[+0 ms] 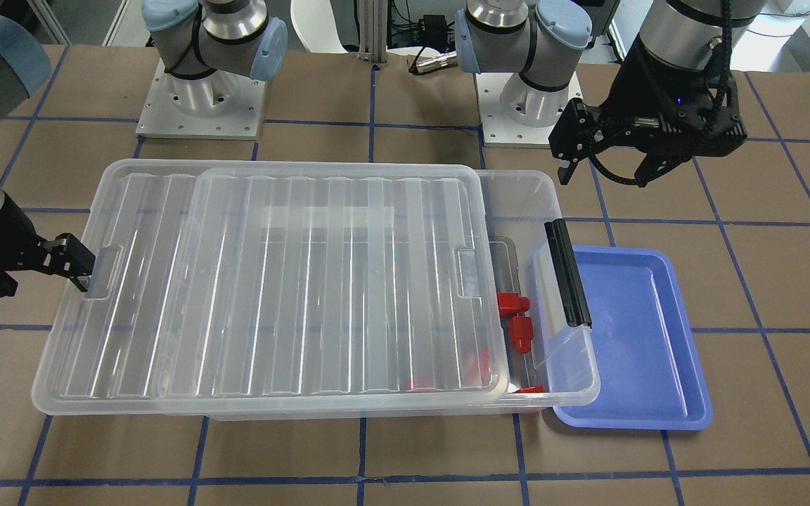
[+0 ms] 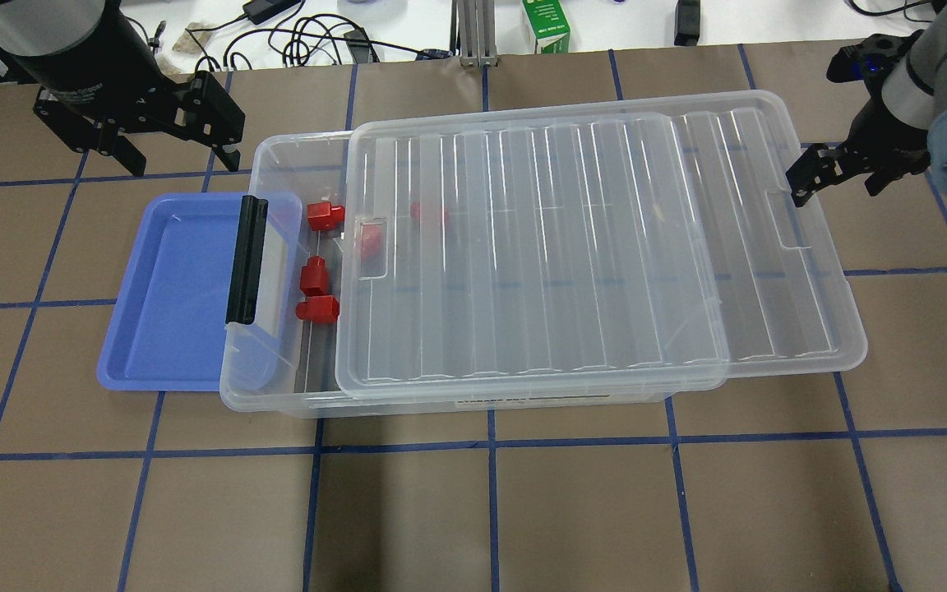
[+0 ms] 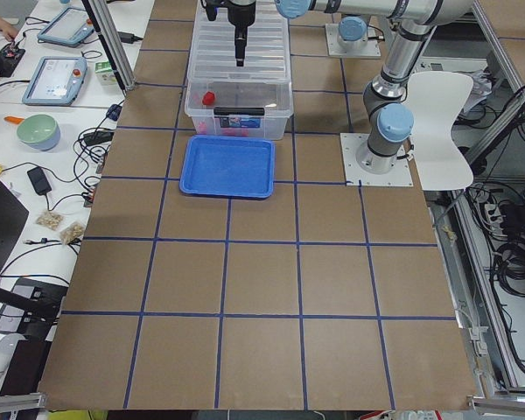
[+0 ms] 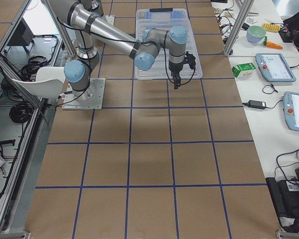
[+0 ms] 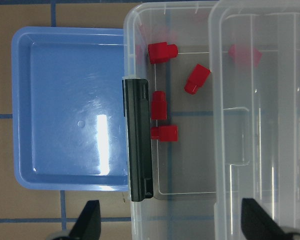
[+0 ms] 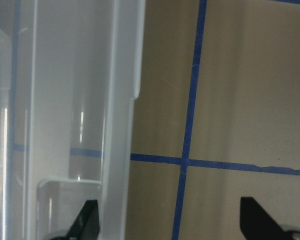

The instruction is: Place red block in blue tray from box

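The clear box [image 2: 284, 388] lies mid-table with its ribbed lid [image 2: 539, 247] slid toward my right, which leaves a strip open at the latch end [image 2: 245, 259]. Three red blocks [image 2: 325, 215] [image 2: 315, 275] [image 2: 317, 309] lie in that strip, and more show dimly under the lid. They also show in the left wrist view [image 5: 162, 52]. The blue tray [image 2: 169, 288] is empty and sits partly under the box's latch end. My left gripper [image 2: 169, 148] is open and empty, high behind the tray. My right gripper [image 2: 839, 177] is open and empty at the lid's far short edge [image 6: 125, 75].
Brown table with a blue tape grid. The arm bases [image 1: 201, 98] [image 1: 528, 105] stand behind the box in the front-facing view. Cables and a green carton [image 2: 546, 25] lie beyond the table's far edge. Bare table lies in front of the box.
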Action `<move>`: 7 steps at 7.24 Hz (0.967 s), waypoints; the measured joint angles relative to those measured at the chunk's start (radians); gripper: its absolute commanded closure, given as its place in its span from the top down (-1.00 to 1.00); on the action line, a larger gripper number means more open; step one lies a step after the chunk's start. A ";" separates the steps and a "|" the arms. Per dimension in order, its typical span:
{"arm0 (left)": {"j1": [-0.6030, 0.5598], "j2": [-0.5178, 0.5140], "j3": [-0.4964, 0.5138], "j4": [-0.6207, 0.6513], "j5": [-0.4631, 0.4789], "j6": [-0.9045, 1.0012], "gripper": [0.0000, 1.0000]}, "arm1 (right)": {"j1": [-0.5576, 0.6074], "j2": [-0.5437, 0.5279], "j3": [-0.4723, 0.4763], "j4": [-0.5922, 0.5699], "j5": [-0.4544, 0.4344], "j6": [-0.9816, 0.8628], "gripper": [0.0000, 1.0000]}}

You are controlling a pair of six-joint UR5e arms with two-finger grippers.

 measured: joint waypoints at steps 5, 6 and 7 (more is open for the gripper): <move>-0.015 -0.034 -0.056 0.068 -0.012 0.009 1.00 | -0.109 0.000 -0.002 0.002 0.001 -0.155 1.00; -0.034 -0.038 -0.125 0.180 -0.022 0.014 1.00 | -0.124 -0.002 -0.002 0.005 0.003 -0.168 1.00; -0.059 -0.045 -0.211 0.314 -0.027 0.020 1.00 | -0.130 -0.003 0.000 0.007 0.004 -0.169 1.00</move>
